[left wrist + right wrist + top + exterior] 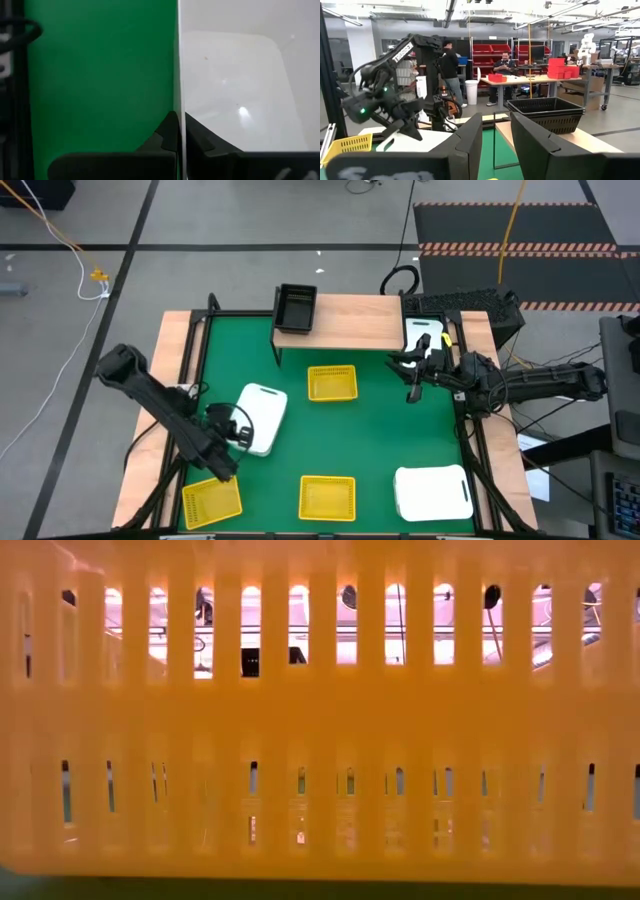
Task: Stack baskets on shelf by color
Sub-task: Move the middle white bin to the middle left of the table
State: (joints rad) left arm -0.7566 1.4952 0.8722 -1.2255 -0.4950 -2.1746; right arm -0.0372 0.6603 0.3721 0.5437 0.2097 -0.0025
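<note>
Baskets only part sorted: black basket (pixel 296 307) seated on the left end of the shelf (pixel 350 320), far white basket (pixel 420 332) on the worktop just past the right end, middle of the board bare, presumably one spot per colour.

Near white basket (pixel 262 416) lying on the green worktop (pixel 380 430) left of centre, its side wall pinched between the jaws of the left gripper (pixel 235 430). Thin white wall seen edge-on in the left wrist view, one dark finger (pixel 167 131) outside and the other inside the tray. Grip on the rim likely chosen to shift the shallow tray on the worktop.

Spare white basket (pixel 432 492) waiting at the front right corner. Three yellow ones not yet shelved: middle yellow basket (pixel 332 383) just in front of the shelf, front yellow basket (pixel 327 497) at the near edge, corner yellow basket (pixel 211 500) by the left arm's base. Mesh wall of one, probably the front one, filling the low view.

Right gripper (pixel 415 375) hovering just in front of the far white basket, jaws apart and empty, facing the left arm.

People at benches in the room beyond, well apart from the worktop.
</note>
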